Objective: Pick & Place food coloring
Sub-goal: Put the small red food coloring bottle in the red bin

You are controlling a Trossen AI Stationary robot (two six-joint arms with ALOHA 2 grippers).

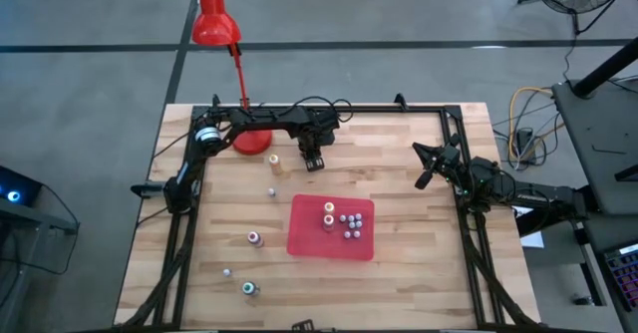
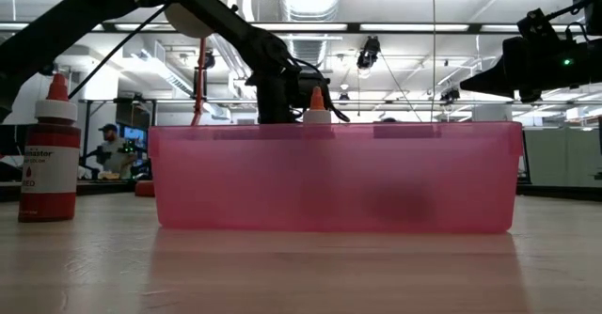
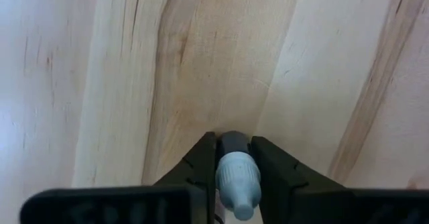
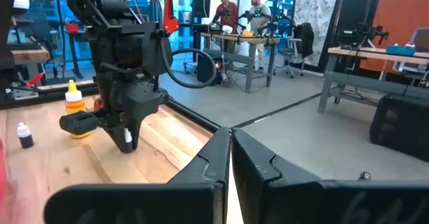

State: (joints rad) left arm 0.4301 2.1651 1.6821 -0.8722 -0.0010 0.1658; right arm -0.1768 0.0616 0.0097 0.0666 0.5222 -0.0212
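Observation:
My left gripper (image 1: pixel 314 161) reaches down at the table's far middle and is shut on a tiny food coloring bottle (image 3: pixel 236 177) with a pale cap and a dark body. The right wrist view shows that gripper (image 4: pixel 127 138) from the side, with something white between its fingers. A red tray (image 1: pixel 309 235) near the middle holds several small bottles (image 1: pixel 347 221), standing on their bases. Loose bottles stand on the wood: a tan-topped one (image 1: pixel 276 162) beside my left gripper, and others (image 1: pixel 255 238) toward the near left. My right gripper (image 4: pixel 230 158) waits shut and level at the right edge. My left gripper pinches the tiny bottle by its dark body, one finger (image 3: pixel 201 163) on each side. The fingers come from above, pointing steeply down. The bottle stands upright between them. Whether its foot is on the wood, I cannot tell.
A red desk lamp (image 1: pixel 212 19) stands with its base (image 1: pixel 251 142) at the far left, close behind my left arm. In the low view the pink tray wall (image 2: pixel 334 178) fills the front, with a red bottle (image 2: pixel 49 154) to its left. People are in the room beyond.

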